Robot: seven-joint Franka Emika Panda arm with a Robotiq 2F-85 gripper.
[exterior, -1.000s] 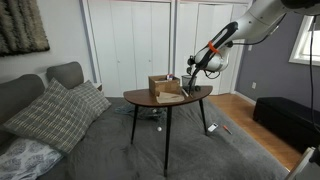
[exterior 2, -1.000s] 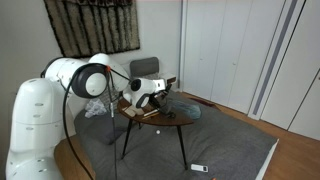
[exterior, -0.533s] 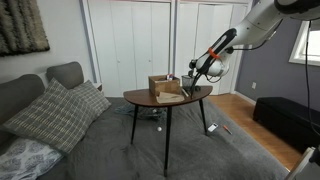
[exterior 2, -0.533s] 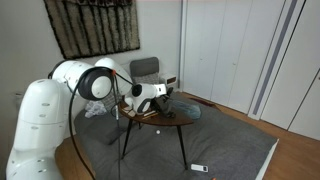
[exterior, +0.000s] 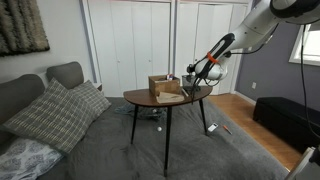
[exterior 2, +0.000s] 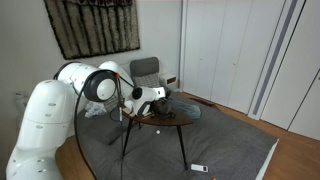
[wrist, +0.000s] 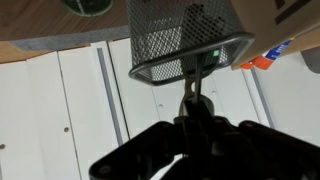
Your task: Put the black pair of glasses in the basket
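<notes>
black thin-framed glasses seem pinched in the closed tool (wrist: 190,98) at the rim of the grey mesh cup (wrist: 185,35), with the tan box-shaped basket (exterior: 165,87) just beside it.

Both exterior views come through soft and low in detail, lit by flat, even room light with no hard shadows. In an exterior view the window (exterior: 309,45) at the far right adds pale daylight, and the white closet doors (exterior: 130,40) read bright without burning out. Only a faint shadow lies under the surface (exterior: 165,98). In an exterior view the arm's white shell (exterior 2: 45,120), near on the left, looks slightly washed out. My wrist view is dimmer. The gripper (wrist: 192,92) is a blurred black silhouette against pale panels, with its jaws shut, while the mesh cup (wrist: 185,40) is sharper.
</notes>
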